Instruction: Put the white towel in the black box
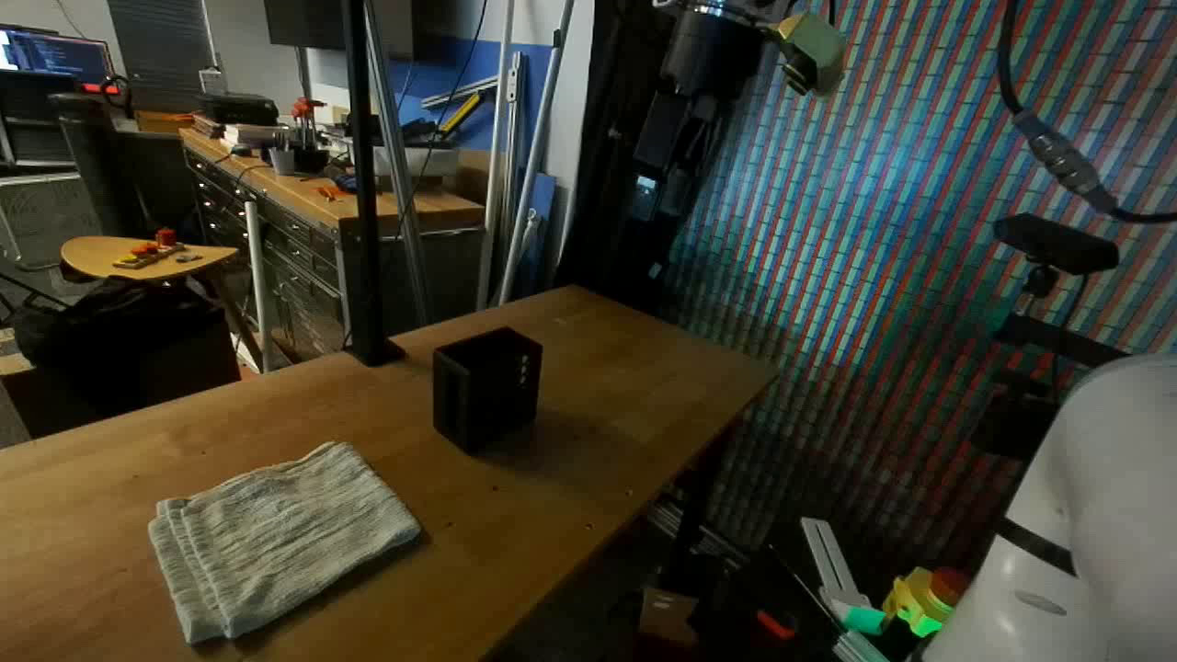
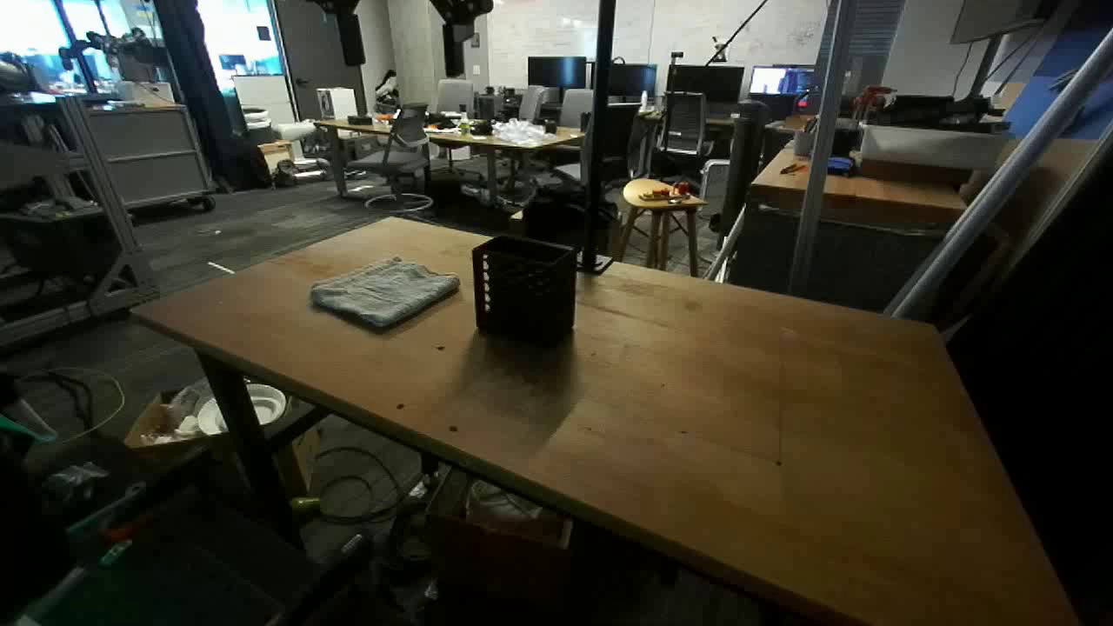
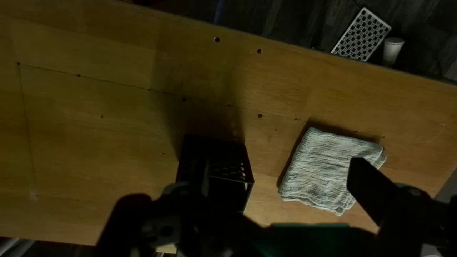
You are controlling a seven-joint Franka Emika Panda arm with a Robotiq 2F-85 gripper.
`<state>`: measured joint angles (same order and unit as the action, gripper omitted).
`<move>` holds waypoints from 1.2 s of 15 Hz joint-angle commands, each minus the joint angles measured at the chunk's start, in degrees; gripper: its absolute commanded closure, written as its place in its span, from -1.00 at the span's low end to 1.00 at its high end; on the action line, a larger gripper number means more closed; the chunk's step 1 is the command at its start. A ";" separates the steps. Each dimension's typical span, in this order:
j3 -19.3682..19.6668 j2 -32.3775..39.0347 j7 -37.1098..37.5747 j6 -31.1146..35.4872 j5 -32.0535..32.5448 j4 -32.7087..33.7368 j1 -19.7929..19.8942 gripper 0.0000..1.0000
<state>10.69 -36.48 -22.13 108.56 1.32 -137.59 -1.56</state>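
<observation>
The white towel (image 1: 285, 542) lies folded flat on the wooden table; it also shows in an exterior view (image 2: 383, 291) and in the wrist view (image 3: 321, 169). The black box (image 1: 487, 395) stands upright beside it, open at the top, also seen in an exterior view (image 2: 526, 296) and the wrist view (image 3: 214, 146). Its inside is too dark to make out. My gripper (image 3: 278, 170) is open and empty, high above the table. In the wrist view one finger overlaps the box and one overlaps the towel's edge. Its fingers (image 2: 402, 54) hang at the top of an exterior view.
The wooden table (image 2: 739, 391) carries the box and towel. A black upright post (image 1: 363, 230) stands at the table's far edge, close to the box. A wooden stool (image 2: 663, 198) and a workbench (image 1: 414, 213) stand beyond the table.
</observation>
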 commanded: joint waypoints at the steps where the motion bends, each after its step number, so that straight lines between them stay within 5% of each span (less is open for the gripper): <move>1: -0.38 0.08 -0.21 -0.05 -0.26 0.34 0.46 -1.00; 9: -0.78 0.01 0.28 0.13 -0.32 1.10 0.28 -1.00; 18: -12.64 15.68 10.71 2.47 -0.51 11.75 -4.62 -1.00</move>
<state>1.35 -28.48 -15.30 110.81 1.31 -133.06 -4.88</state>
